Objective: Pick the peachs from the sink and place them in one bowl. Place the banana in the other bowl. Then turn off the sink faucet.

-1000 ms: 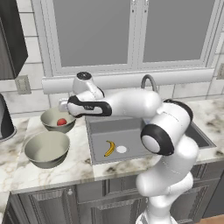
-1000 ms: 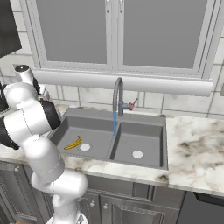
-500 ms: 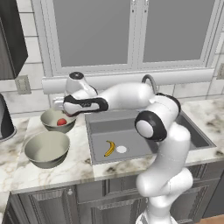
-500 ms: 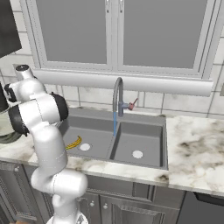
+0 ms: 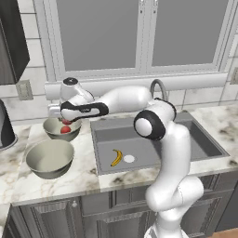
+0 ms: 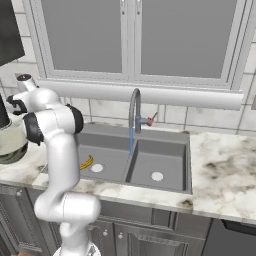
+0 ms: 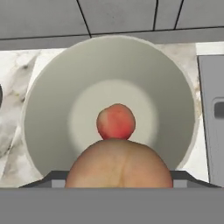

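Gripping one peach over the smaller bowl near the counter's back left edge, fingertips hidden behind the fruit; gripper partly spread around it. Second peach resting inside. Two bowls; wider bowl standing in front. One banana lying in the sink.

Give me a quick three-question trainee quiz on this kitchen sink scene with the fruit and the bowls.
1. True or false: the small curved yellow banana lies in the dark grey double-basin sink.
2. Which one has a round red-orange peach lying in it: A, the farther glossy grey-beige bowl, or B, the nearer bowl?
3. Fill in: water from the tall grey gooseneck faucet is ____.
Key: 1 true; 2 A; 3 running.
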